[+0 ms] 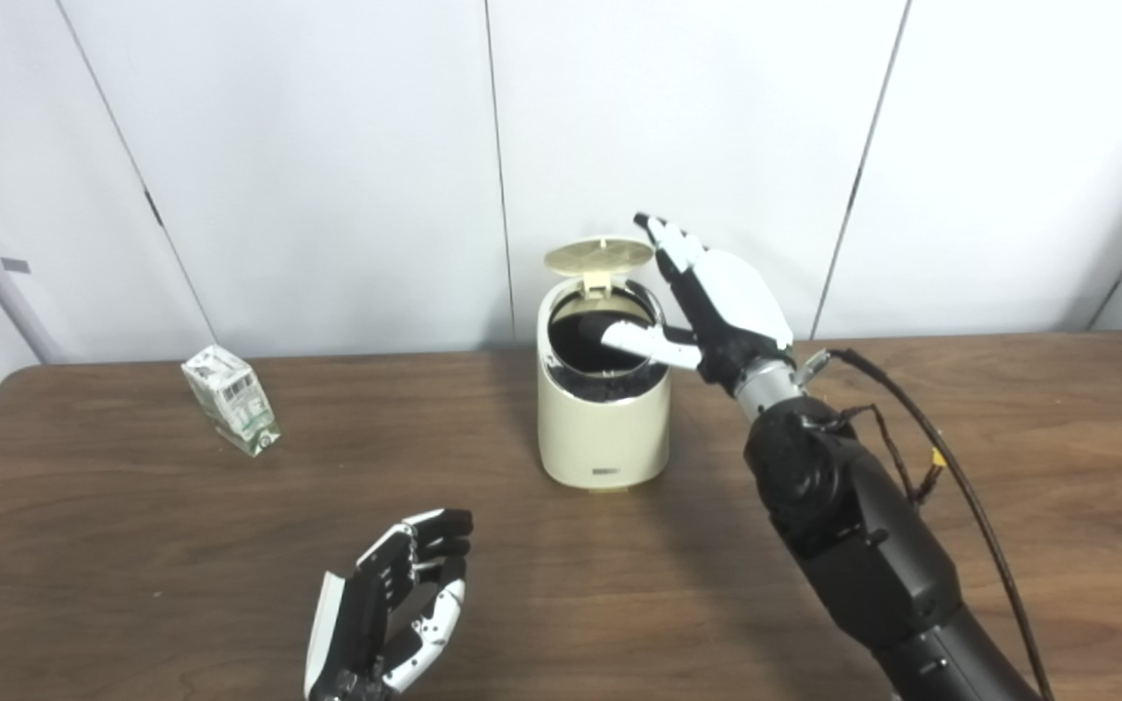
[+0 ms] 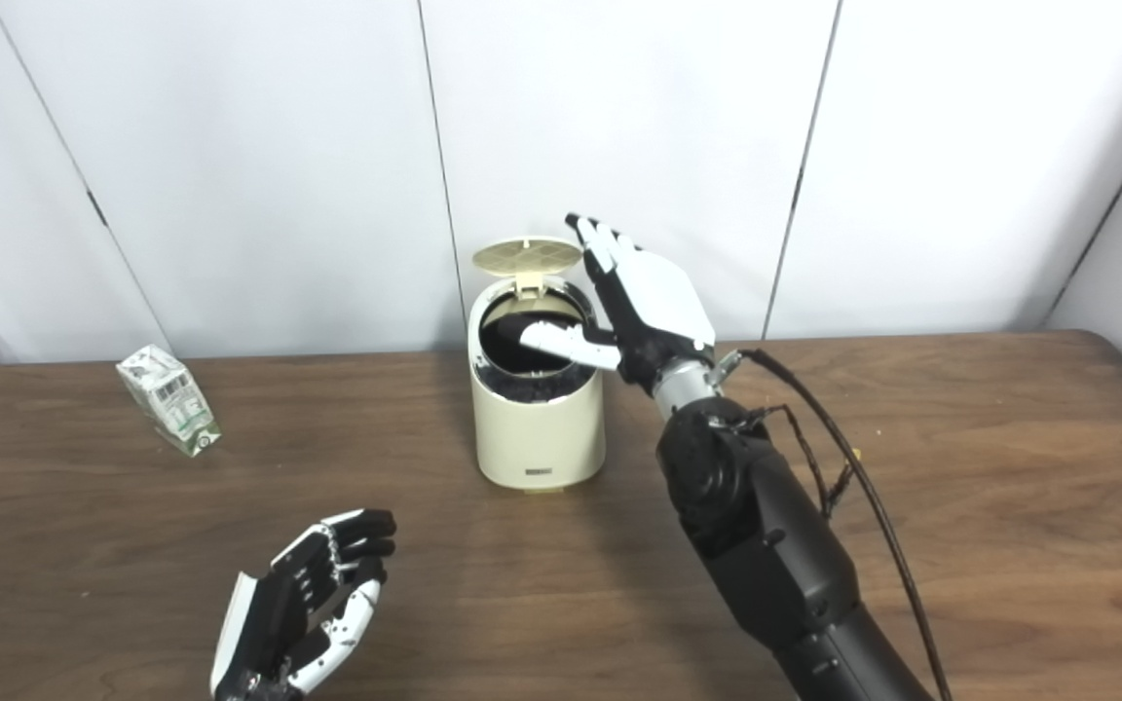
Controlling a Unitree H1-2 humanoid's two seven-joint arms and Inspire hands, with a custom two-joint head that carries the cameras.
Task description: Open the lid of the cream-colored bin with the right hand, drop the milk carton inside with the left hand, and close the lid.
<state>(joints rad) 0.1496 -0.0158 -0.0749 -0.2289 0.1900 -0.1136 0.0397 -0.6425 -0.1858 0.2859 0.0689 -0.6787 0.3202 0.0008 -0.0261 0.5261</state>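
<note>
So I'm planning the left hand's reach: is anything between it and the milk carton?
Nothing visible. Only bare table lies between the loosely curled left hand and the carton. The bin and right hand sit off to the right.

Right hand [image 1: 717, 312] raised, fingers spread; left hand [image 1: 391, 608] low, loosely curled.

A brown wooden tabletop [image 1: 132, 545] fills the lower part of the room. Its wood has dark, streaky lines. Behind the tabletop stands a white wall [image 1: 327, 146] made of big flat panels. Thin dark seams [image 1: 498, 166] run up between the panels. The light is soft and even, with faint shadows on the wood.
</note>
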